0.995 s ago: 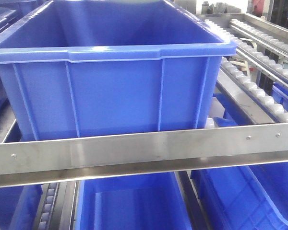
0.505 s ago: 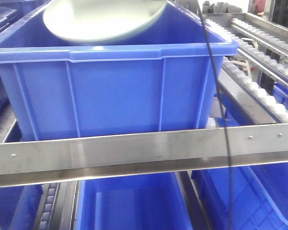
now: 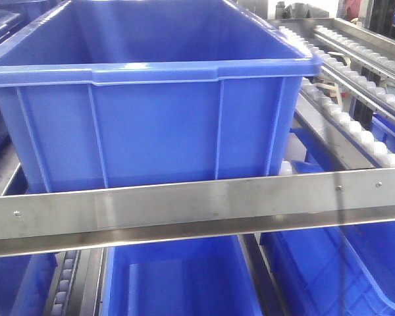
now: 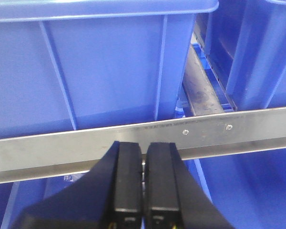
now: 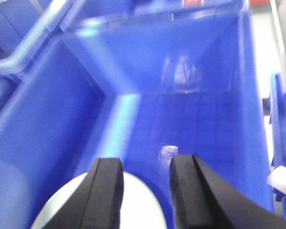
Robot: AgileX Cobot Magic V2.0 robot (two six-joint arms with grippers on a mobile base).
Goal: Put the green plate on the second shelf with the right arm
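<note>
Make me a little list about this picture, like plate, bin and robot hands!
plate: green plate, pale, seen only in the right wrist view, below the right tool
right tool: open, above the inside of a blue bin
left tool: left tool, shut, empty, in front of the metal rail
front view: big blue bin; no plate or arm visible

Left gripper point(image 4: 143, 179): two matte black fingers point(image 4: 127, 179), rectangular w/ flat faces & rounded edges — they widen at the base into a black angular body. A tiny yellowish mark sits near the bottom of each finger.

Right gripper point(image 5: 145, 191): same black plastic build, blocky fingers point(image 5: 105, 191) w/ bevelled edges — slightly blurred, no markings visible.
</note>
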